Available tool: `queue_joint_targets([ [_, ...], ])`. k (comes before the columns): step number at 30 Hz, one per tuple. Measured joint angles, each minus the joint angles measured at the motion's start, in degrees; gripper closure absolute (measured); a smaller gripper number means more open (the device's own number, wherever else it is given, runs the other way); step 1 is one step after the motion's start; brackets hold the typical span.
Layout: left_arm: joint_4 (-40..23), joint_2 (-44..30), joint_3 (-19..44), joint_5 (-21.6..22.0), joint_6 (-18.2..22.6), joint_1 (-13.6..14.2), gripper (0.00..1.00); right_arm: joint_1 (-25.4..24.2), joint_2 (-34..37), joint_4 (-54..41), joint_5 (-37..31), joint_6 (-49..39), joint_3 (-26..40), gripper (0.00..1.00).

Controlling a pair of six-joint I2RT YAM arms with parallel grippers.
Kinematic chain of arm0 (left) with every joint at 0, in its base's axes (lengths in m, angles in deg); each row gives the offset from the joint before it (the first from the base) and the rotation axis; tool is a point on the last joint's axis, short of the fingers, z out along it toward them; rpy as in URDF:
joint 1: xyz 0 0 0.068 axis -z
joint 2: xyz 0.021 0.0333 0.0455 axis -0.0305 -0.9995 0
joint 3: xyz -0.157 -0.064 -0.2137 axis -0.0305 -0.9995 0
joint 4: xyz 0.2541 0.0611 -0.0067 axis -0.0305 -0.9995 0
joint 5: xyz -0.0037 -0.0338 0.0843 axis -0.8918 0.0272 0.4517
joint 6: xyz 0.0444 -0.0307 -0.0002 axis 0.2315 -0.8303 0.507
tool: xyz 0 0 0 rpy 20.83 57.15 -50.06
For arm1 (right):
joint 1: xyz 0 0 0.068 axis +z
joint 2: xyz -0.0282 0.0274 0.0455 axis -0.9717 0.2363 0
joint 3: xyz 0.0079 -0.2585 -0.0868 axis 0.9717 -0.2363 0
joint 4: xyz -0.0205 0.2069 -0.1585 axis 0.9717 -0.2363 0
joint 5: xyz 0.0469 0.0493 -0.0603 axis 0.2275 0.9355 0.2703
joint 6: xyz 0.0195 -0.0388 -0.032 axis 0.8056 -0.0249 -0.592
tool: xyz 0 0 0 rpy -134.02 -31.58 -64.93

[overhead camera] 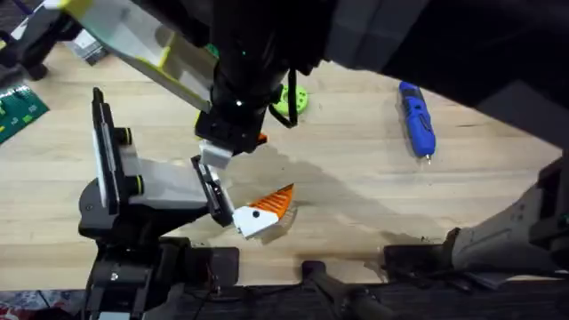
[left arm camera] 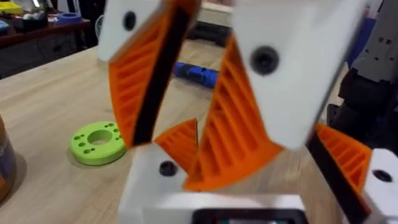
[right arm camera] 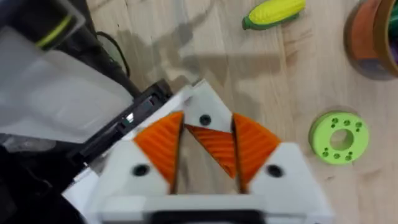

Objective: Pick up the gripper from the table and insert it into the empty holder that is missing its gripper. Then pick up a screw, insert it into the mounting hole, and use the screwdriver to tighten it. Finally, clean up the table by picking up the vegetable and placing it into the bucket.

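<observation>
1. Between the jaws of the right gripper [right arm camera: 208,134] sits the gripper piece [right arm camera: 202,109]. Its orange ribbed wedge is pinched by both orange pads [right arm camera: 163,144] and its white base points away from the wrist. The jaws are narrow, closed on it.
2. Seen from the left wrist, the piece [left arm camera: 163,177] hangs base-down under those jaws, low over the bench [overhead camera: 373,196].
3. Left gripper [left arm camera: 261,186]: cannot tell how its jaws stand.
4. Just beside the piece's base is the front end of the holder [overhead camera: 151,182], with its black plate edge [right arm camera: 124,121] right up against the white base. I cannot tell whether the piece is seated.
5. At that same end a second orange-tipped finger [overhead camera: 262,212] juts out toward the open bench.
6. Room: tight on the holder side. The right arm crosses the middle and shadows the spot from overhead. Bare wood lies past the second finger.
7. Around:
   - A green ring [right arm camera: 339,137] lies near, flat on the wood.
   - The screwdriver [overhead camera: 416,120] lies well apart, alone on the far right, tip toward the near edge.
   - A toy corn cob [right arm camera: 273,12] lies farther off, beside a round orange-brown object [right arm camera: 367,43].
</observation>
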Motion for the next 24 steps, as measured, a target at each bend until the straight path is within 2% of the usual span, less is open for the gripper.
queue_joint_targets([
  [3,0.01,-0.01,0.0,0.11,-0.17,-0.06,0.013,-0.33,-0.05,-0.15,-1.0,-0.32,0.0,0.112],
  [4,0.02,-0.01,0.0,0.16,-0.24,-0.07,0.013,-0.65,-0.11,-0.11,-1.32,-0.49,0.0,0.036],
  [6,0.02,-0.01,0.0,0.2,-0.4,-0.07,0.014,-1.0,-0.13,0.0,-1.46,-0.53,0.0,0.008],
  [15,0.02,0.0,0.0,0.23,-0.42,-0.07,0.013,-0.98,-0.12,0.3,-1.54,-0.57,0.0,0.005],
  [16,0.02,0.0,0.0,0.23,-0.52,-0.07,0.039,-0.98,-0.12,0.3,-1.54,-0.57,0.0,0.005],
  [18,0.03,-0.01,0.0,0.23,-0.66,-0.07,0.143,-0.97,-0.12,0.31,-1.54,-0.57,0.0,0.005],
  [23,0.03,-0.01,0.0,0.24,-0.97,-0.07,0.491,-0.98,-0.11,0.36,-1.54,-0.59,0.0,0.007],
  [24,0.02,-0.01,0.0,0.28,-0.93,-0.07,0.532,-0.98,-0.12,0.37,-1.53,-0.58,0.0,0.007],
])
